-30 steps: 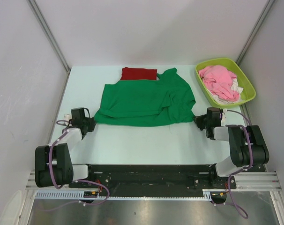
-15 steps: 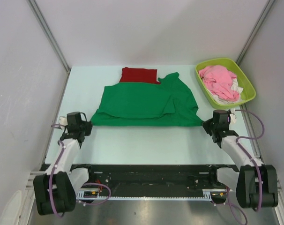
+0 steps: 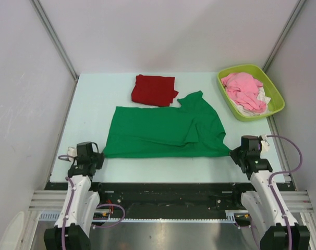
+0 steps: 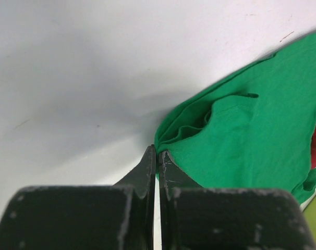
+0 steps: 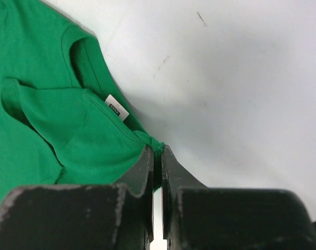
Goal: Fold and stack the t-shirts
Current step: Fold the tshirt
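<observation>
The green t-shirt (image 3: 163, 131) lies folded across the table's middle, stretched between both grippers. My left gripper (image 3: 99, 154) is shut on its near left corner; in the left wrist view (image 4: 157, 151) the jaws pinch the green t-shirt (image 4: 252, 135). My right gripper (image 3: 233, 154) is shut on its near right corner; in the right wrist view (image 5: 157, 151) the jaws pinch the green t-shirt (image 5: 48, 114) beside a white label (image 5: 116, 108). The dark red t-shirt (image 3: 154, 90) lies folded behind it, fully uncovered.
A lime green basket (image 3: 277, 94) at the back right holds a pink garment (image 3: 244, 89) and a white cloth (image 3: 260, 97). The table (image 3: 158, 167) ends in a near edge just in front of both grippers. Grey walls stand on both sides.
Both grippers have pulled the green t-shirt toward the near edge, off the dark red t-shirt, which now shows whole. Both arms have drawn back.
</observation>
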Motion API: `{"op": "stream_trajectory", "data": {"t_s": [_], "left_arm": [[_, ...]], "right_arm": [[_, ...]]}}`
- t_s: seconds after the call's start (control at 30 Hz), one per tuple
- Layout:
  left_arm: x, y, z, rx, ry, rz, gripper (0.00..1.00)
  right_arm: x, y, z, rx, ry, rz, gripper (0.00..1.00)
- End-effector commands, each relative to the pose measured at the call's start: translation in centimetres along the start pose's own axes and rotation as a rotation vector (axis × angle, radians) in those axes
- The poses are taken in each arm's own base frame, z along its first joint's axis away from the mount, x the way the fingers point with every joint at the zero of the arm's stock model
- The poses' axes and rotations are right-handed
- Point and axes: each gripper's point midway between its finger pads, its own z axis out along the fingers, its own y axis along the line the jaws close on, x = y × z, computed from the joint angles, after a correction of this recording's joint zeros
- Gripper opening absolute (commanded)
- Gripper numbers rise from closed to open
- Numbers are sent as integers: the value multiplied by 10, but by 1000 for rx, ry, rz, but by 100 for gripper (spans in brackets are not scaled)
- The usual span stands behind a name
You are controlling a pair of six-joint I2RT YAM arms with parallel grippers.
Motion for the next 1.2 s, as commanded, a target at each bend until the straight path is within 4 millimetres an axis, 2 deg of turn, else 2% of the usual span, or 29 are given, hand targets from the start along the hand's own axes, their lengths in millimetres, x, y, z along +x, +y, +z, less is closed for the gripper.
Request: {"op": "stream_trajectory", "data": {"t_s": [0.0, 0.13, 0.17, 0.2, 0.27, 0.3, 0.33, 0.37, 0.4, 0.43, 0.47, 0.5, 0.53, 0.57, 0.67, 0.73, 0.77, 0.83, 0.87, 0.9, 0.97, 1.0, 1.03, 1.07, 1.1, 1.13, 1.17], "left_arm": [[-9, 24, -6, -64, -64, -13, 0], [-9, 26, -17, -36, -76, -25, 0], [-8, 32, -18, -56, -76, -25, 0], [-7, 33, -19, -55, -74, -40, 0], [0, 32, -20, -32, -42, -68, 2], [1, 33, -19, -33, -40, -73, 6], [2, 33, -19, -31, -40, -72, 17], [3, 33, -19, -31, -32, -74, 22], [5, 33, -19, -32, -25, -74, 27], [5, 34, -19, -35, -23, -73, 49], [6, 33, -20, -36, -16, -76, 64], [7, 33, -21, -44, -9, -71, 78], [7, 31, -22, -41, -6, -67, 99], [7, 28, -26, -37, 4, -61, 100], [3, 12, -42, 1, 14, -31, 100], [-2, -3, -54, 53, 11, -5, 100], [-10, -23, -65, 118, -7, 19, 100], [-10, -43, -73, 179, 20, 41, 100], [-16, -67, -82, 262, 12, 69, 100], [-15, -77, -83, 288, 28, 84, 100], [-19, -103, -83, 335, 41, 139, 100], [-21, -109, -82, 338, 38, 159, 100], [-21, -117, -82, 356, 49, 182, 100], [-23, -133, -76, 393, 47, 232, 100], [-21, -139, -73, 400, 68, 249, 100], [-18, -151, -72, 440, 93, 271, 100], [-15, -155, -63, 418, 123, 308, 100]], "right_arm": [[3, -31, -13, 95, -18, 5, 0], [9, -33, -20, 89, -18, 51, 0], [7, -36, -21, 104, -43, 53, 0], [16, -36, -23, 112, -25, 56, 0], [18, -40, -24, 128, -37, 46, 0], [24, -39, -26, 125, -26, 23, 0], [22, -41, -27, 135, -44, 41, 4], [23, -40, -28, 131, -48, 39, 12], [22, -40, -28, 129, -52, 42, 34], [22, -39, -29, 122, -58, 44, 47], [21, -38, -29, 117, -61, 48, 60], [21, -38, -30, 117, -61, 49, 83], [19, -35, -31, 106, -64, 54, 93], [18, -33, -33, 97, -65, 41, 100], [11, -19, -39, 56, -73, 17, 100], [4, -5, -45, 24, -87, 4, 100], [-1, 10, -51, -6, -88, -12, 100], [-5, 37, -55, -89, -87, -53, 100], [-3, 53, -57, -119, -63, -79, 100], [-6, 79, -60, -213, -72, -129, 100], [8, 112, -65, -341, 4, -193, 100], [11, 139, -64, -420, 20, -221, 100], [24, 151, -67, -481, 87, -259, 100], [30, 162, -67, -522, 118, -274, 100], [40, 171, -57, -529, 167, -283, 100], [51, 176, -56, -549, 227, -281, 100], [58, 184, -52, -571, 256, -279, 100]]}}
